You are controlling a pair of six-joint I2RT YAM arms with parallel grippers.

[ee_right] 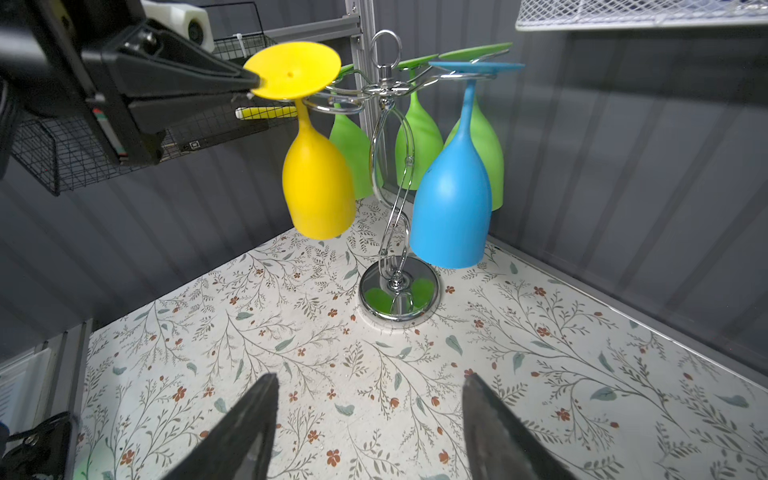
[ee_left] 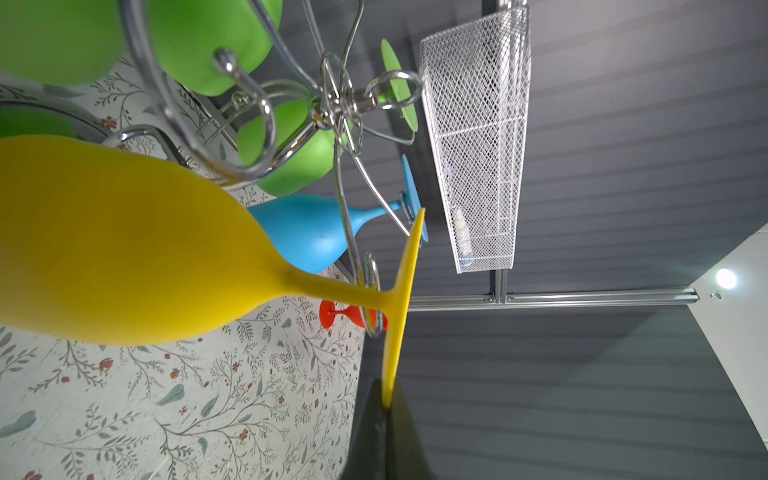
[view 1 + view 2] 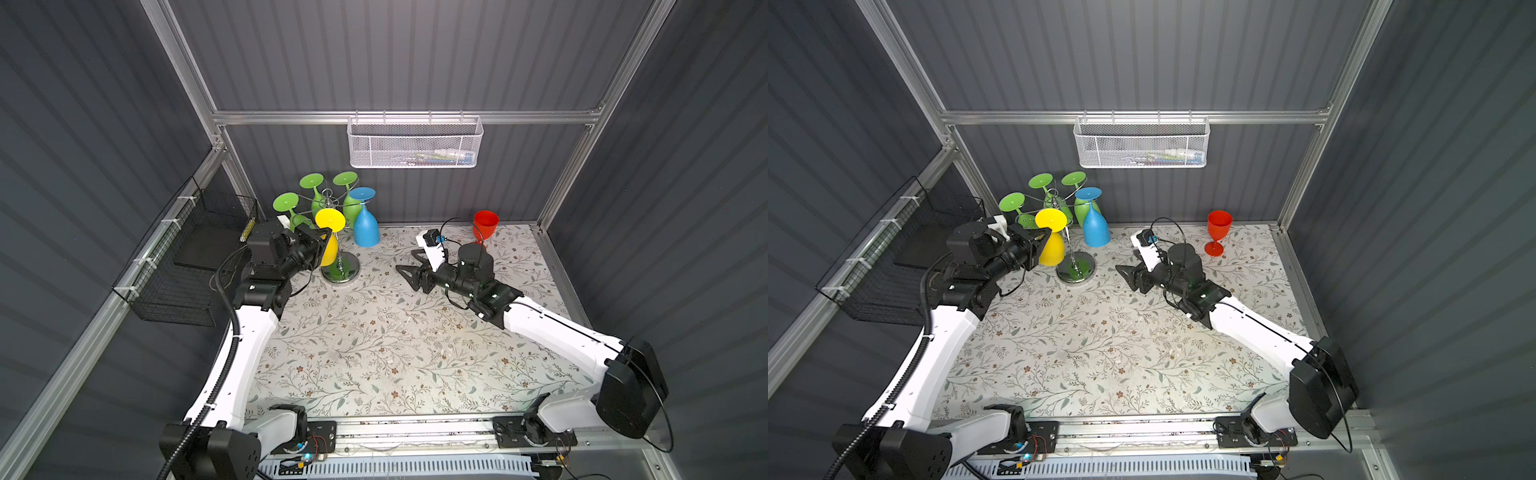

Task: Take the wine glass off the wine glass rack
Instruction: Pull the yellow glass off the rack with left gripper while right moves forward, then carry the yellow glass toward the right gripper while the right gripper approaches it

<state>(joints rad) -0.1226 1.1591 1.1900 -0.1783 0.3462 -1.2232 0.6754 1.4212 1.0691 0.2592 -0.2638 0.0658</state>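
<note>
Left claw (image 1: 254, 79) clenched on foot rim of yellow plastic wine glass (image 1: 316, 183). Glass hangs upside down, upper middle of frame, stem inside curl of shiny chrome wire rack (image 1: 399, 291). Not off yet; sliding out left to do. Right claw (image 1: 370, 376) spread wide, empty.

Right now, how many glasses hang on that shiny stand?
5: yellow wine glass in front, foot pinched by the left claw; blue wine glass beside it; three green wine glasses behind. None seems hidden.
</note>
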